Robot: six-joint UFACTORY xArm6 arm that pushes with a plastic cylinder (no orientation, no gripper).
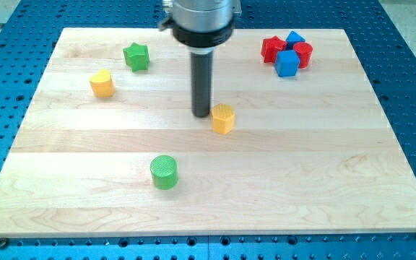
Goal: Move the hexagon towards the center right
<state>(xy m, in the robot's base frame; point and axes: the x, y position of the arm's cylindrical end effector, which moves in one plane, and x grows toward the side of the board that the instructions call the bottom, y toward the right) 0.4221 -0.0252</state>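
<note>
The yellow hexagon block (223,118) lies near the middle of the wooden board (323,166). My tip (201,115) stands just to the view's left of the hexagon, very close to its left side; I cannot tell whether it touches. The dark rod rises straight up from the tip to the arm's grey body at the view's top.
A green star block (136,56) and a yellow heart-like block (102,84) lie at the upper left. A green cylinder (165,172) lies below the middle. At the upper right, red blocks (271,49) and blue blocks (287,63) are clustered together.
</note>
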